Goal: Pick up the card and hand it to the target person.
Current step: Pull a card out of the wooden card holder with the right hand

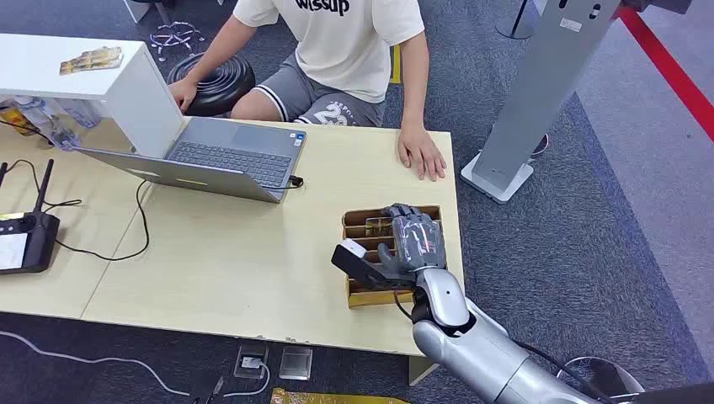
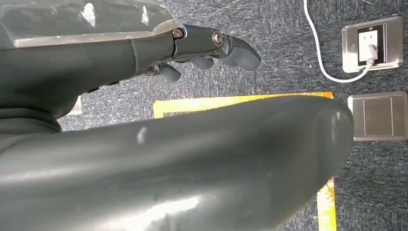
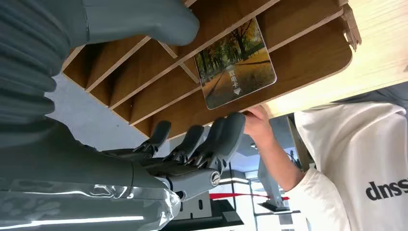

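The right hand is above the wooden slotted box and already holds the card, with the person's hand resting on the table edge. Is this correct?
Not quite. The right hand is above the wooden slotted box, but holds nothing: the card stands in its slot, as the right wrist view shows. The person's hand does rest on the table.

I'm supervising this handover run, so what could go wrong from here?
The card sits between thin dividers of the wooden holder, so the right hand might catch a divider and drag the holder, which lies near the table edge. The person's hand rests close by and could get bumped.
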